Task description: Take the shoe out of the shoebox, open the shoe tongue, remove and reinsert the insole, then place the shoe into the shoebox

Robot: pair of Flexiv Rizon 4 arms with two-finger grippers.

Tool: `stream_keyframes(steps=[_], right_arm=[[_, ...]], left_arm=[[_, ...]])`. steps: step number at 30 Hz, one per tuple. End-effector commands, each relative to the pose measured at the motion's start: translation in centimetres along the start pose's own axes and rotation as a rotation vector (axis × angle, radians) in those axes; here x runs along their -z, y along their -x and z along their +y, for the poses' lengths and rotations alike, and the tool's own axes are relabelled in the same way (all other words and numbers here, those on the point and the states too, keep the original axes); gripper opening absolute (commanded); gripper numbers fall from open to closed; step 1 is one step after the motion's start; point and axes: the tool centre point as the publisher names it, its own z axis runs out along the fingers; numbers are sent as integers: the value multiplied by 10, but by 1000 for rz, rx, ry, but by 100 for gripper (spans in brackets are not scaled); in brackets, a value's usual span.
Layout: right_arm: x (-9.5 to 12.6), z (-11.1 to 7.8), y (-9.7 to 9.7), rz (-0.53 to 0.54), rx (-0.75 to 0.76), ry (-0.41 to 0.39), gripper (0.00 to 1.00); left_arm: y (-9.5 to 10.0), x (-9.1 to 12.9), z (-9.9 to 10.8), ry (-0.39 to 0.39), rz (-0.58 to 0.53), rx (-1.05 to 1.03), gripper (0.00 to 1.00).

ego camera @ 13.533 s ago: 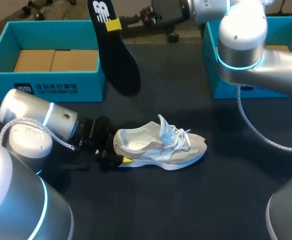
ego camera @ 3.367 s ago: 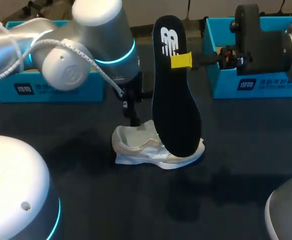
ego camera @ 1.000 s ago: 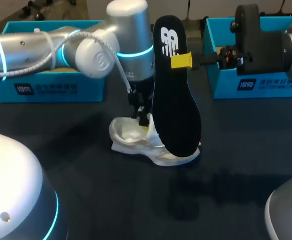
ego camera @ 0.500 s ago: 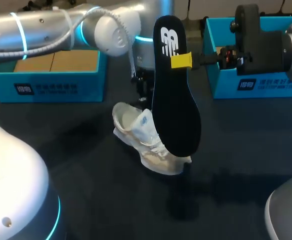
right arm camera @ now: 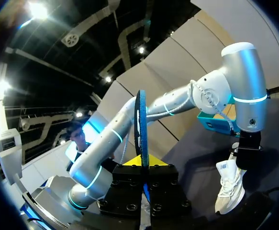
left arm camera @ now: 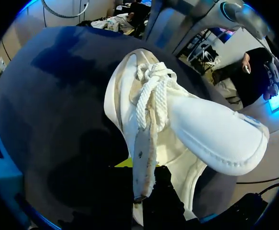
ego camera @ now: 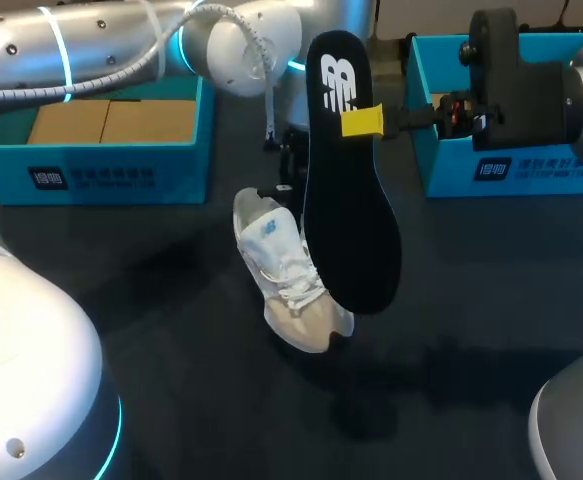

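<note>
In the head view the white shoe point(ego camera: 286, 270) hangs tilted from its heel end, toe down toward the table's front. My left gripper point(ego camera: 283, 188) is shut on its heel collar. The left wrist view shows the collar edge of the shoe point(left arm camera: 192, 124) pinched in that gripper point(left arm camera: 140, 184), laces ahead of it. The black insole point(ego camera: 349, 200) stands upright, partly hiding the shoe, with my right gripper point(ego camera: 363, 122) shut on its upper part. In the right wrist view the insole point(right arm camera: 141, 127) is edge-on between the yellow tips of the gripper point(right arm camera: 142, 162), and the shoe point(right arm camera: 228, 187) dangles beyond.
A teal shoebox point(ego camera: 111, 172) with a brown cardboard floor stands at the back left. A second teal box point(ego camera: 451, 168) stands at the back right, behind my right arm. Dark table surface lies around and in front of the shoe.
My left gripper has moved toward the back of the table and up with the shoe's heel, swinging the shoe from lying sideways to toe pointing forward and down. The right gripper and insole have moved to the right and up.
</note>
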Motion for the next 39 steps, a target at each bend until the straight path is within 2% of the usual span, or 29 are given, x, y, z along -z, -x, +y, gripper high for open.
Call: stream_keyframes(steps=[1, 4, 9, 14, 29, 39], right_arm=[[-3, 0, 0, -2, -2, 0, 0], [-3, 0, 0, -2, -2, 0, 0], [-3, 0, 0, -2, -2, 0, 0], [-3, 0, 0, -2, -2, 0, 0], [-3, 0, 0, -2, -2, 0, 0], [-3, 0, 0, -2, -2, 0, 0]], left_arm=[[-1, 1, 0, 0, 1, -1, 0], [3, 3, 2, 12, 28, -65, 0], [10, 7, -1, 112, 75, -181, 0], [20, 7, -5, 153, 93, -245, 0], [53, -8, -15, 197, 166, -340, 0], [58, -22, -20, 178, 205, -349, 0]])
